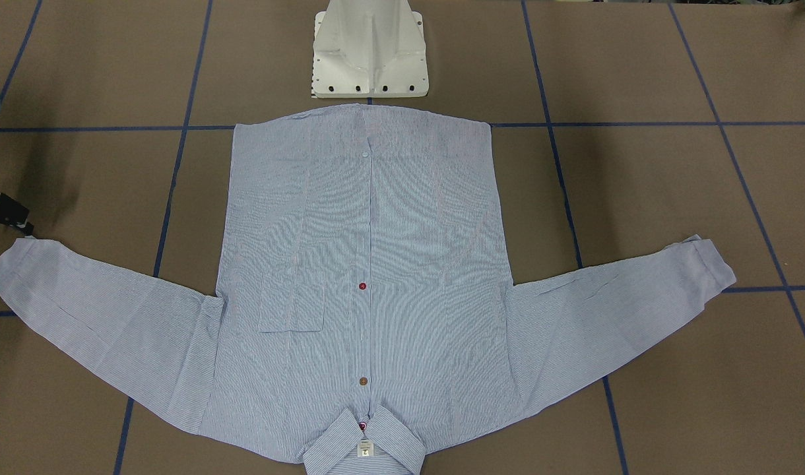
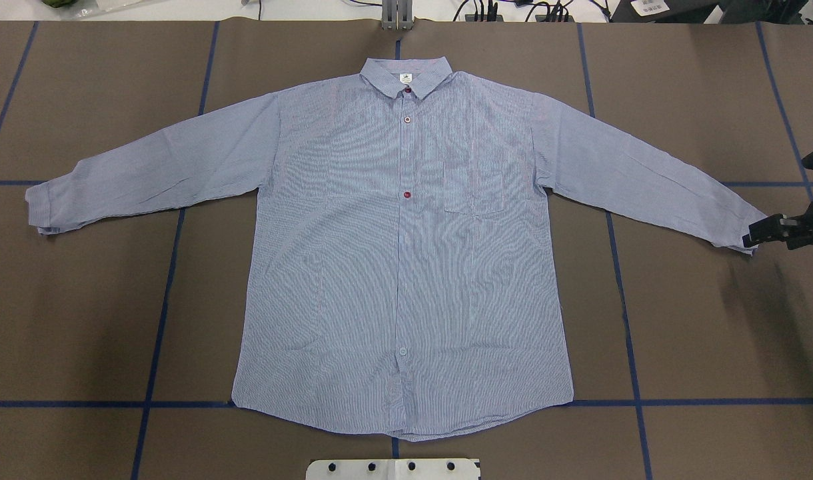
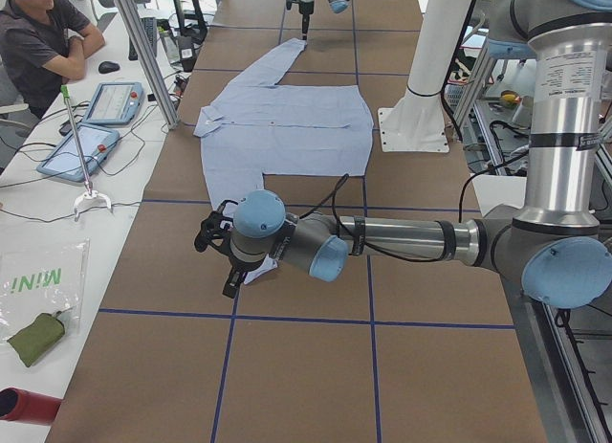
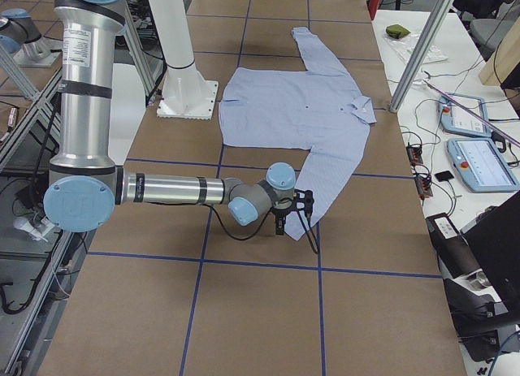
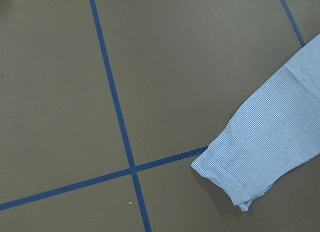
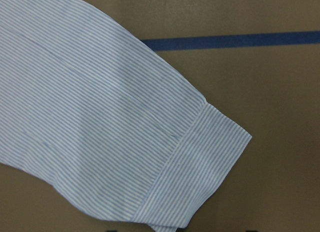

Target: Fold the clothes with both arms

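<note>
The light blue striped shirt [image 2: 406, 267] lies flat, front up and buttoned, with its collar on the far side from the robot and both sleeves spread out. My right gripper [image 2: 756, 235] hangs just beyond the right sleeve's cuff [image 2: 736, 230], near the table, and looks open; it also shows in the front view [image 1: 3, 214] and the right view [image 4: 284, 222]. The right wrist view is filled by that cuff [image 6: 200, 177]. My left gripper [image 3: 215, 256] hovers beside the left sleeve's cuff [image 5: 240, 177]. It shows only in the left view, and it is open.
The white pedestal base [image 1: 369, 53] stands just behind the shirt's hem. Blue tape lines [image 2: 160, 300] cross the brown table. A side bench with tablets [image 3: 110, 103], cables and a seated operator [image 3: 38, 41] runs along the collar side.
</note>
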Robot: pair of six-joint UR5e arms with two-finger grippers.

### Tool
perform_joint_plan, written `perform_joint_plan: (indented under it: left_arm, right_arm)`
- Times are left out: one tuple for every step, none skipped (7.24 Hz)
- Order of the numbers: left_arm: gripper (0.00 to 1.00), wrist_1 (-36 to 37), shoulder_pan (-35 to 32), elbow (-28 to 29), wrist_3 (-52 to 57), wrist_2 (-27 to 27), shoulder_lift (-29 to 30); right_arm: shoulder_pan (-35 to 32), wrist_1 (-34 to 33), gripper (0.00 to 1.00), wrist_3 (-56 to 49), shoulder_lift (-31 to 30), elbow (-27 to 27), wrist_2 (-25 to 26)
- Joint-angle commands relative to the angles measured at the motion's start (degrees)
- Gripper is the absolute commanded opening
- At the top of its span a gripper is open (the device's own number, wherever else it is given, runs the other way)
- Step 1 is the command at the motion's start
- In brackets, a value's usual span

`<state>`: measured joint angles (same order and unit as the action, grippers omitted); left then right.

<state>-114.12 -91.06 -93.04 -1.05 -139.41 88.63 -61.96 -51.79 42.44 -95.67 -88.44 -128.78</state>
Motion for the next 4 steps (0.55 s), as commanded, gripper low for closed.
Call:
perform_joint_plan:
  left_arm:
    - [0.99, -0.76, 0.00, -0.03, -0.09, 0.19, -0.21]
    - [0.99, -0.76, 0.00, -0.12, -0.09, -0.07, -0.21]
    - [0.99, -0.76, 0.00, -0.12, -0.09, -0.16, -0.21]
    - [0.99, -0.84, 0.00, -0.12, -0.09, 0.10, -0.21]
  right_arm:
    - [1.05, -0.06, 0.88, -0.17, 0.31, 1.07, 1.08]
    - [1.13, -0.23, 0.84, -0.43, 0.66, 1.77, 1.08]
    - [1.05, -0.41, 0.71, -0.61, 0.75, 1.87, 1.08]
    - [1.13, -0.59, 0.68, -0.69, 0.92, 1.87, 0.99]
